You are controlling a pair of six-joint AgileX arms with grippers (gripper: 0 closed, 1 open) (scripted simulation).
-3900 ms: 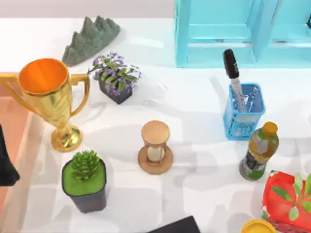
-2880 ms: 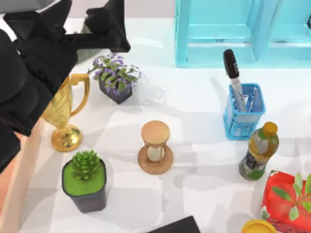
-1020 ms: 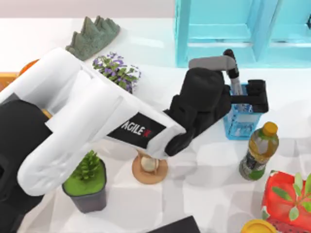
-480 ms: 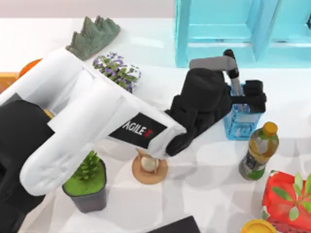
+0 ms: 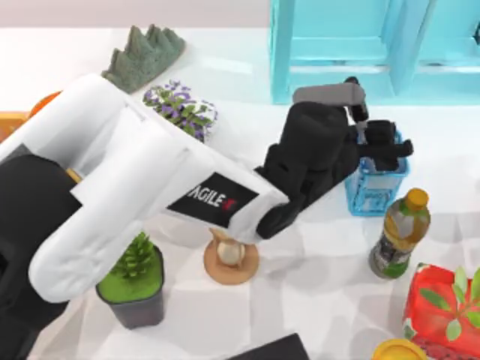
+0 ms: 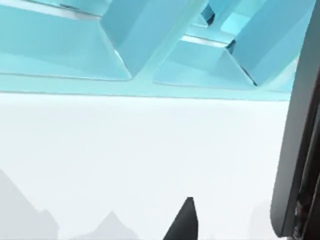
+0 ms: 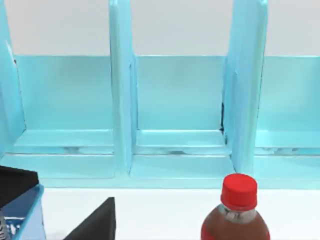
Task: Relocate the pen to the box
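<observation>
Slim marker pen with thick black cap and white-grey barrel (image 5: 359, 118), standing upright in the small blue mesh basket (image 5: 377, 185), cap poking out just above the left gripper (image 5: 373, 145). Left pincer reaching in over the basket's mouth, black fingers (image 5: 388, 144) drawn close at either side of the barrel and seemingly clamped on it, though actual contact is hidden by the wrist; best judged as a grasp just made or about to settle. To do well: confirm a firm pinch on the barrel below the cap, then draw straight up along the pen's own axis, so the basket neither tips nor rides along. Keep clear of the turquoise shelf unit (image 5: 352, 45) just beyond the pincer and the yellow-capped juice bottle (image 5: 400, 232) near it on the close side. Only after the tip clears the mesh rim, swing far back toward the salmon-orange box (image 5: 9, 120), well apart at the table's left edge, passing above the purple-flowered plant (image 5: 180, 112). Right arm parked, its wrist view facing the shelf and a red-capped cola bottle (image 7: 236, 210).
</observation>
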